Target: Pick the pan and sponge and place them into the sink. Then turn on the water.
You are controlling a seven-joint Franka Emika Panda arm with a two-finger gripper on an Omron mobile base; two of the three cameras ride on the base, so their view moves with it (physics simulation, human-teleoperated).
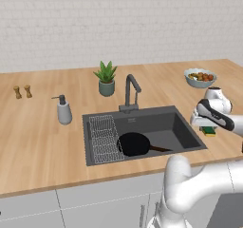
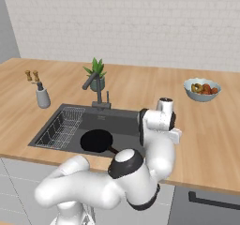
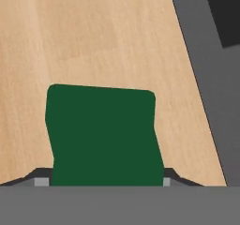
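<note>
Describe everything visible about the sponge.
The sponge is a small rectangular block with rounded corners, its dark green top over a yellow layer. It lies flat on the wooden counter, just right of the sink. The hand sits directly over it, a dark fingertip at either side; whether they touch it is unclear.

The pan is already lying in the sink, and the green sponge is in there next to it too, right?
Not quite. The pan is lying in the sink, but the green sponge is on the wooden counter beside the basin, as the hand view shows. The gripper straddles it there.
</note>
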